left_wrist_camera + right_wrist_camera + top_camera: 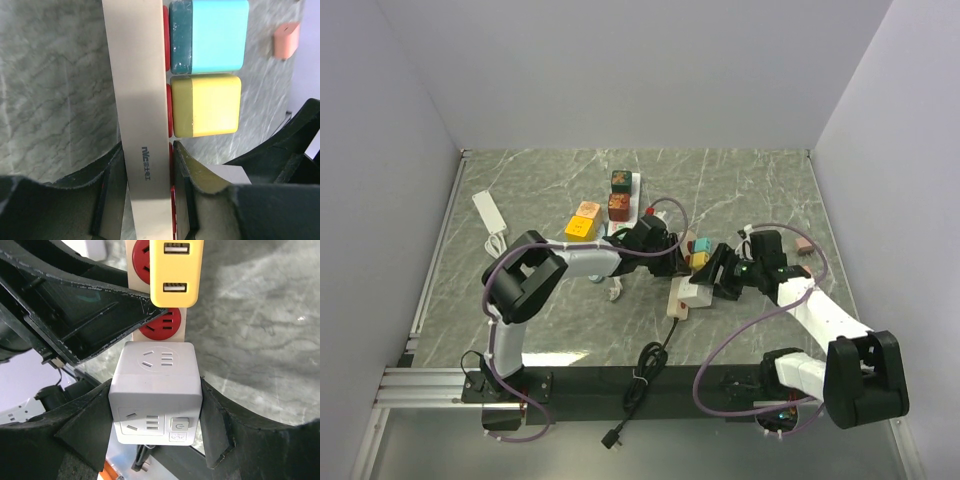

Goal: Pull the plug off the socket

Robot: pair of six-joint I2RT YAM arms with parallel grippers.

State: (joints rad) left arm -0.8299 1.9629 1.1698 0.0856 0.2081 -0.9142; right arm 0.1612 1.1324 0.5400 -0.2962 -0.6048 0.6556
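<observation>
The left gripper [147, 165] is clamped across the strip [142, 100], one finger on each long side. The white plug [156, 390] sits against the strip's red socket face, just beside the yellow plug [176, 270]. A blue plug [212, 35] stands on the strip beyond the yellow plug. The right gripper [156, 412] grasps the white plug, its fingers pressing two opposite faces.

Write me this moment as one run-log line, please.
left jaws: shut on power strip | right jaws: shut on white cube plug | plug: not yet pulled off | also on strip: yellow USB plug
</observation>
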